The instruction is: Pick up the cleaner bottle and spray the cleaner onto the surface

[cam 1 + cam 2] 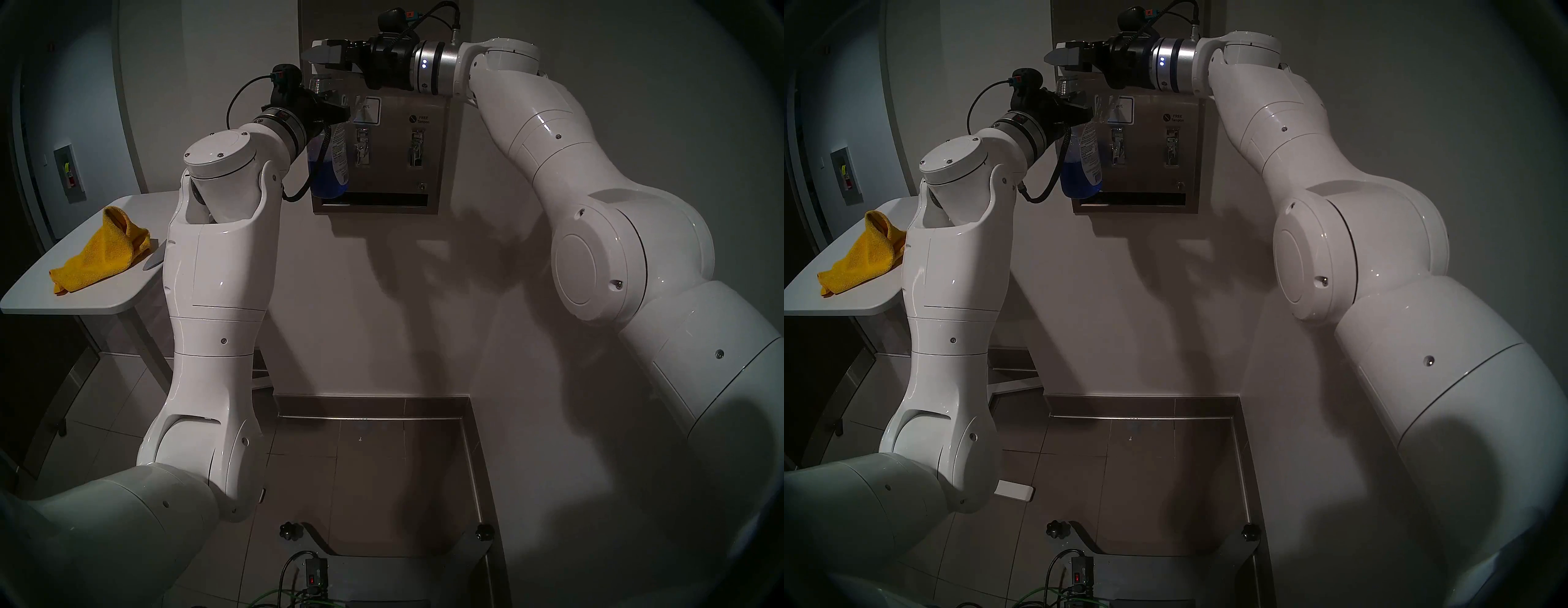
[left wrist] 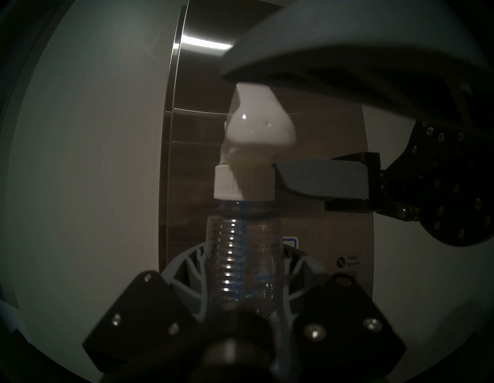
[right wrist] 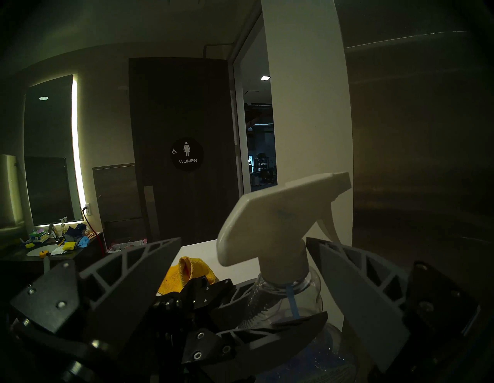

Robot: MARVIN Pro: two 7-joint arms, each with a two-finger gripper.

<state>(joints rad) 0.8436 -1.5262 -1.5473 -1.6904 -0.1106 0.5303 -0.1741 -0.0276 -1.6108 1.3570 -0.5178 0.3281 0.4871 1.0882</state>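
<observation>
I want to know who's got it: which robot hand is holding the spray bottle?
The left gripper is shut around the spray bottle; the right gripper is open around its trigger head.

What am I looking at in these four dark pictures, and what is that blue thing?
A two-armed robot in a restroom. Two pictures come from cameras on its head, looking down at its white arms; the other two sit on its wrists. The left gripper is shut on the neck of a cleaner bottle, clear with blue liquid, held up before a stainless-steel wall dispenser. The right gripper stands open around the bottle's white trigger nozzle, its fingers either side; whether they touch it I cannot tell. A yellow cloth lies on the small white table.
</observation>
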